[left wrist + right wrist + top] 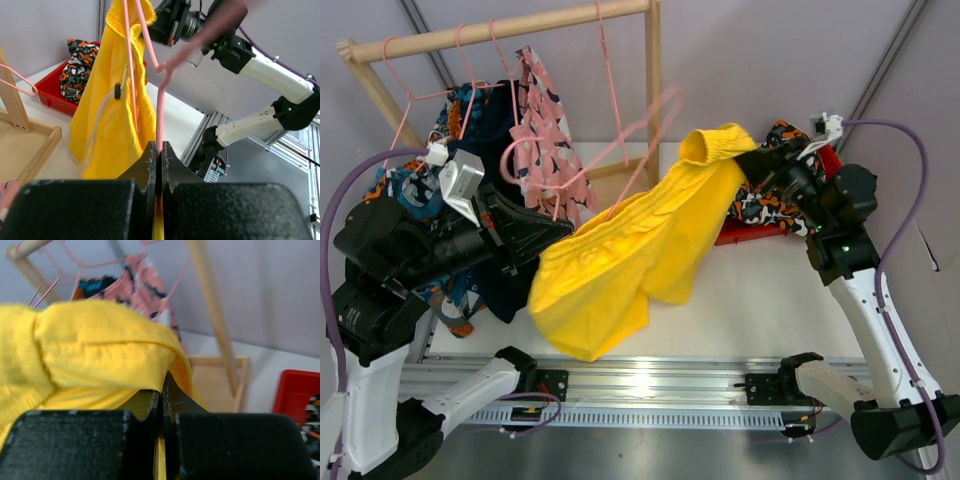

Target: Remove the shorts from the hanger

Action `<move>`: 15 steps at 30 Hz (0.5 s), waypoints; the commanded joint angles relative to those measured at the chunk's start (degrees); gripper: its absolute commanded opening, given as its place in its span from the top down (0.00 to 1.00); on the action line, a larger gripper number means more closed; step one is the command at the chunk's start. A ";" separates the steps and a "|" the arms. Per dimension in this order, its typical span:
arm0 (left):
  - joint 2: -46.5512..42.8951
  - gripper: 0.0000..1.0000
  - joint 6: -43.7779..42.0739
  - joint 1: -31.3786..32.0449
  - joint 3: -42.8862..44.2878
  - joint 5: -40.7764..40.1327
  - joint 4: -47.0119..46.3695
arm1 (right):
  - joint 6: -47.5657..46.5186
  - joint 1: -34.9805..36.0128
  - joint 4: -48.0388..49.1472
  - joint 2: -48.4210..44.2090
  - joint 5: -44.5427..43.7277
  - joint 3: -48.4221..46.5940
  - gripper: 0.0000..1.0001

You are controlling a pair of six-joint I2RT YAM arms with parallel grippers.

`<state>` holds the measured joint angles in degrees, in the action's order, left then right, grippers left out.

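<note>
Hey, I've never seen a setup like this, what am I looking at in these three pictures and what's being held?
These are two robot arms bolted to a table. One picture looks down from above; the other two come from cameras on each wrist. The left claw is shut on a pink hanger. The right claw is shut on yellow shorts, which hang stretched in the air between the arms, with the hanger passing through them. At the back stands a wooden rack with more hangers and a pair of pink patterned shorts. A red bin on the table holds orange-black patterned shorts.
</note>
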<state>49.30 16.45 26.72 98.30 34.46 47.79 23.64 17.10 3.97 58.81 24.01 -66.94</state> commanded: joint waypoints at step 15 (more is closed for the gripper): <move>3.33 1.00 -1.51 2.20 1.54 -14.48 -3.40 | 0.30 10.62 2.38 -2.82 0.89 4.80 1.00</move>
<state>50.76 15.40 28.71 98.48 27.05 48.51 29.98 15.07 6.92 57.82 27.11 -62.72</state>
